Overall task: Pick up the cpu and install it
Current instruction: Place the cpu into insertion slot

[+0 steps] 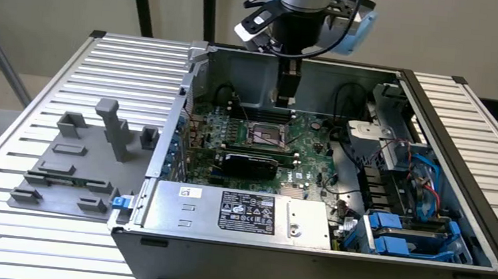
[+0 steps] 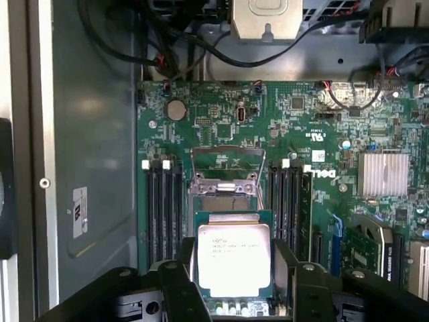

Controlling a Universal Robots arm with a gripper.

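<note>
The black two-fingered gripper (image 1: 286, 96) on the arm reaches down into the open dark-grey metal computer case (image 1: 328, 269). It is closed on the cpu (image 2: 233, 258), a small thin square chip with a pale silver-grey metal top and a green rim. The black fingers (image 2: 289, 275) press on two opposite edges of the chip and stand about as far apart as the chip is wide. The cpu sits between the fingertips, flat side toward the wrist camera, and its printed markings are too small to read.

Directly beyond the held chip lies the green printed motherboard (image 2: 301, 134). The square silver-framed socket (image 2: 224, 191) is just ahead of the fingertips, partly covered by the chip's far edge. Its metal retaining frame looks swung open, leaving the seat free. Rows of long black memory slots (image 2: 164, 208) run along both sides of the gripper.

The pickup appears done, since the chip is off any rest and in the grip. The installation is not finished: the cpu seems to hang over the board and not quite squared over the socket. It touches nothing beneath.
</note>
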